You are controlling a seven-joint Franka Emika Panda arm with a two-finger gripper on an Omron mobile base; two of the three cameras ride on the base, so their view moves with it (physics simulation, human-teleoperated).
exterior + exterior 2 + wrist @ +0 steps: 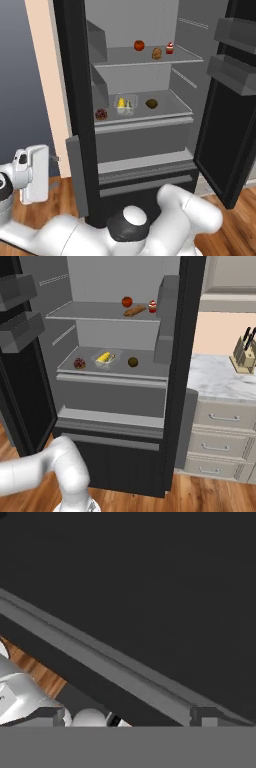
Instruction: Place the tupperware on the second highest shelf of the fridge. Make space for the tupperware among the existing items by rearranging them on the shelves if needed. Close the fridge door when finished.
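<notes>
The fridge (145,150) stands with both doors open. The clear tupperware (125,105) (106,359), with yellow corn inside, rests on the second highest shelf (145,124) (112,378), between a dark red fruit (101,114) and a brownish-green fruit (151,103). On the shelf above sit a tomato (139,45), a bread roll (157,53) and a cupcake (169,48). My gripper (52,166) hangs low at the far left, outside the left door (75,100), open with nothing in it. The hand view faces a black door panel with a grey bar handle (115,664).
The right door (235,115) swings far out, with grey bins (232,72) on its inside. A marble counter (220,381) with a knife block (245,353) and drawers (220,441) stands right of the fridge. Wooden floor (200,491) lies in front.
</notes>
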